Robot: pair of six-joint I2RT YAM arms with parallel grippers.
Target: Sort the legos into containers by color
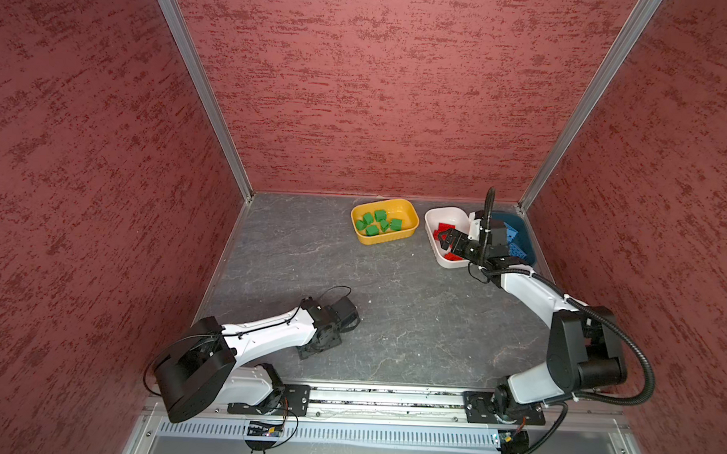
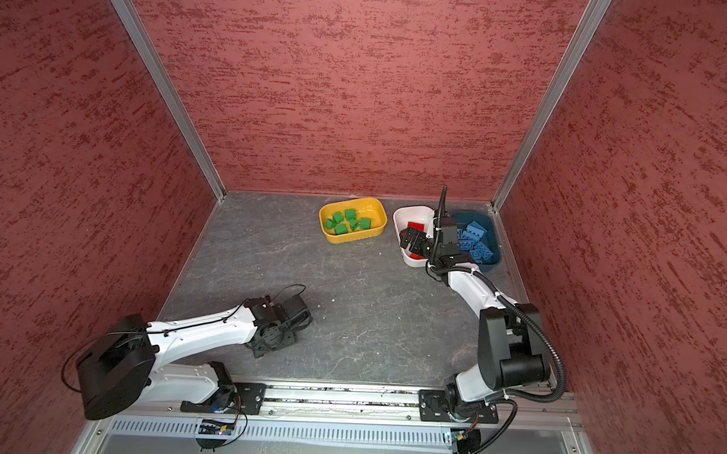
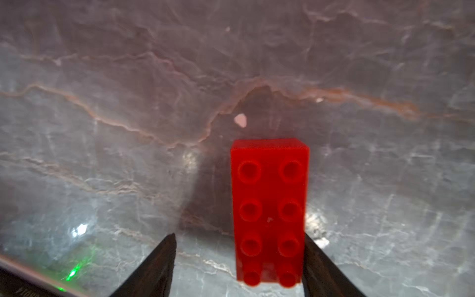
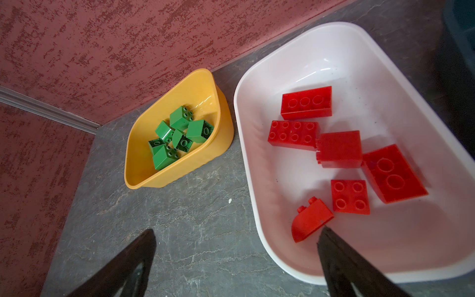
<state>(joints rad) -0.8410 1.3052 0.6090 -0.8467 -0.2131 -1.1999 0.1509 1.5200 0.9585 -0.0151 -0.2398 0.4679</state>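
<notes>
Well, we find the left gripper (image 3: 239, 235) low over the grey veined stone-look tabletop (image 1: 392, 312), at about eight o'clock from the table's middle in both top views, where its wrist hides what lies beneath. From its own wrist camera we see a red oblong plastic brick with eight studs (image 3: 270, 205) lying flat on the table, studs up, between the two dark fingers (image 3: 159, 264). One finger touches or stands just beside a long side of the brick, and the other stands clearly apart from it with bare table in the gap. So we call these fingers released, set about the brick but not clenched on it. At twelve o'clock, against the back wall (image 1: 400, 92), sits the yellow-orange rounded plastic tub (image 1: 394, 236) with a small heap of green near-cubic bricks (image 1: 372, 224) inside. Just beside it, at one o'clock, is the white rounded plastic tub (image 1: 447, 216), holding six red pieces (image 4: 305, 102), among them a curved red piece (image 4: 311, 221). Next to that, at two o'clock in the corner, is the dark teal-blue plastic tub (image 2: 466, 218) with blue bricks (image 2: 476, 230) in it. The right gripper (image 4: 237, 230) hangs above the white tub's near rim, its fingers spread wide and grasping nothing, one over the table and one over the tub by the curved red piece.
</notes>
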